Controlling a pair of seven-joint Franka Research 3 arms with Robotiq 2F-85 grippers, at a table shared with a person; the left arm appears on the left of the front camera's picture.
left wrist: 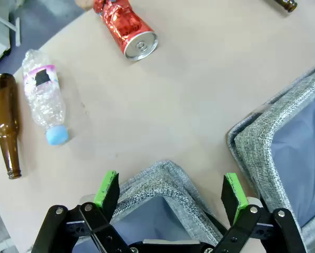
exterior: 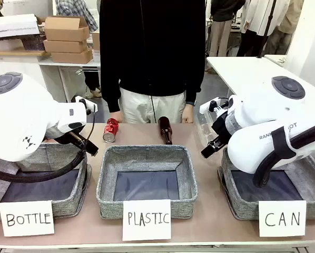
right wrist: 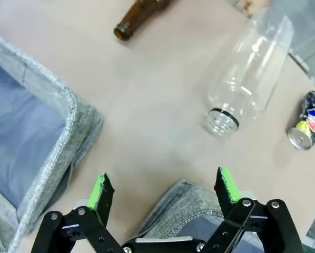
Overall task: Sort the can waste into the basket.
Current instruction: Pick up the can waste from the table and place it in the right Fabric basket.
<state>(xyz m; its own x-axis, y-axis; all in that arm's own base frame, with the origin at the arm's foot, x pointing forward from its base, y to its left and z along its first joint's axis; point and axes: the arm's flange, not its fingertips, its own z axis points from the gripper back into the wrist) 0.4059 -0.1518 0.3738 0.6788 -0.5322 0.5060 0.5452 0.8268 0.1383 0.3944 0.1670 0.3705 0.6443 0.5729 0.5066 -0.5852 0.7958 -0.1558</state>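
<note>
Lying sideways, dented shiny red can (left wrist: 128, 29), silver end, dark printed can (right wrist: 308, 120)

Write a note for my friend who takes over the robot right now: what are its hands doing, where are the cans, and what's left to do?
Left gripper: open, empty, above a corner of the BOTTLE basket.
Right gripper: open, empty, above a corner of the CAN basket.
Red can: lying on the table beyond the PLASTIC basket, near the person.
Dark can: lying on the table past the clear plastic bottle.
Done: nothing yet; no can seen in the CAN basket, though the right arm hides part.
Left: both cans go into it.
</note>
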